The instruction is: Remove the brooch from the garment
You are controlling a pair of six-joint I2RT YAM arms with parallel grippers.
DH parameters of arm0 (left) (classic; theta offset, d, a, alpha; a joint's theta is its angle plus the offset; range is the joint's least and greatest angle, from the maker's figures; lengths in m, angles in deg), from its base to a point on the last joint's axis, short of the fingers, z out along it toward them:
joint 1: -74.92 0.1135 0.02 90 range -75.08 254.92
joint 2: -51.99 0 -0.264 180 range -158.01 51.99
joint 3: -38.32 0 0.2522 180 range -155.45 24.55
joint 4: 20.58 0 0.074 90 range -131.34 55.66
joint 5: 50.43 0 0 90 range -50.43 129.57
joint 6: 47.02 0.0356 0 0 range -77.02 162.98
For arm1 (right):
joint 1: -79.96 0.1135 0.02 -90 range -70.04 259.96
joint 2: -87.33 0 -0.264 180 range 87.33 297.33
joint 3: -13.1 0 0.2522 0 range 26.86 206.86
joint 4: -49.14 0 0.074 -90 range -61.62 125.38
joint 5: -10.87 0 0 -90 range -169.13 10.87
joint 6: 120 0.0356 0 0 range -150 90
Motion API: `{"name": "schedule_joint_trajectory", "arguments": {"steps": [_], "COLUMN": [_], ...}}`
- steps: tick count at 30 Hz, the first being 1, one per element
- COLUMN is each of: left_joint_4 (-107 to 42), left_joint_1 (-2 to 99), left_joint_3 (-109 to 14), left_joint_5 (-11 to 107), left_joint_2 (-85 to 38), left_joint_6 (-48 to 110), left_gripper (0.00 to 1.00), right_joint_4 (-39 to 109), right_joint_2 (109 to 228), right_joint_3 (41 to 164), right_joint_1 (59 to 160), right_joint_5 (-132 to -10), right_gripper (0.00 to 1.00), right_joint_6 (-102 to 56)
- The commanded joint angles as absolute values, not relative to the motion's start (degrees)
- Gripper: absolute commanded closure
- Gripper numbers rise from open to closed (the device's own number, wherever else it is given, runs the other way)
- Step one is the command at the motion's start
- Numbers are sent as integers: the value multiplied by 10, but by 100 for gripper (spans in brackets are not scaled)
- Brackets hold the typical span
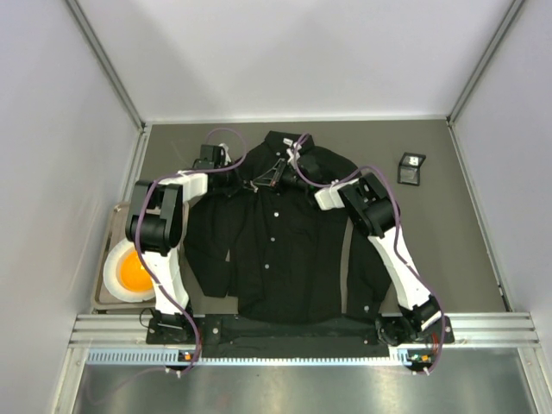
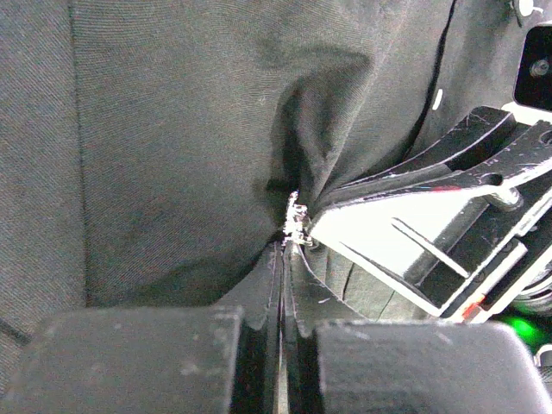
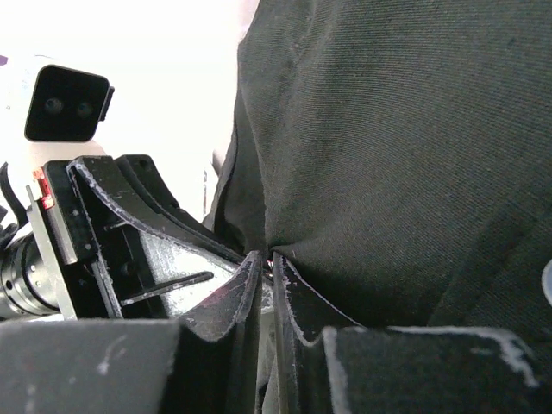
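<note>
— Where was the brooch (image 2: 294, 222)?
— On the garment (image 1: 285, 250), near the collar, right at the tips of the left gripper (image 2: 283, 250), whose fingers were pressed together. Beside it, the right gripper (image 3: 266, 263) pinched a fold of cloth.
— Containers?
— The tray (image 1: 113, 226) held a white bowl (image 1: 112, 267) with something orange (image 1: 134, 273) inside. The small black box (image 1: 411, 168) lay well apart, contents unclear.

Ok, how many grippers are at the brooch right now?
2. The left gripper is shut just below the brooch. The right gripper is shut on the garment right beside it, the two sets of tips close together.
</note>
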State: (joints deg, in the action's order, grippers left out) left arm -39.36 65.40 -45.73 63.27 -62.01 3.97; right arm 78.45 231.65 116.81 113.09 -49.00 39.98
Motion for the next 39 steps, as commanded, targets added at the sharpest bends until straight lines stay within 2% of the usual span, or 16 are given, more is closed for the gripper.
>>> {"name": "schedule_joint_trajectory", "arguments": {"steps": [1,7,10,20,28,31,35,39], "left_joint_4": [-444,-474,-474,-520,-528,-553,-575,-616], "left_joint_1": [621,625,626,628,626,625,609,593], "left_joint_3": [-438,-440,-442,-472,-475,-484,-494,-549], "left_joint_5": [658,619,617,575,557,524,470,424], "left_joint_2": [-619,-618,-617,-614,-603,-591,-571,-580], "left_joint_6": [65,91,92,121,132,133,138,158], "left_gripper": [100,100,100,100,100,100,100,100], "right_joint_4": [835,826,758,645,660,661,660,673], "right_joint_2": [2337,2304,2272,2215,2216,2216,2225,2225], "right_joint_3": [1163,1144,1134,1152,1157,1163,1179,1179], "right_joint_1": [1138,1113,1113,1114,1113,1113,1113,1113], "right_joint_5": [-446,-418,-427,-450,-444,-441,-430,-425], "right_gripper": [86,73,69,68,68,69,76,76], "right_joint_6": [419,392,322,197,194,188,186,186]}}
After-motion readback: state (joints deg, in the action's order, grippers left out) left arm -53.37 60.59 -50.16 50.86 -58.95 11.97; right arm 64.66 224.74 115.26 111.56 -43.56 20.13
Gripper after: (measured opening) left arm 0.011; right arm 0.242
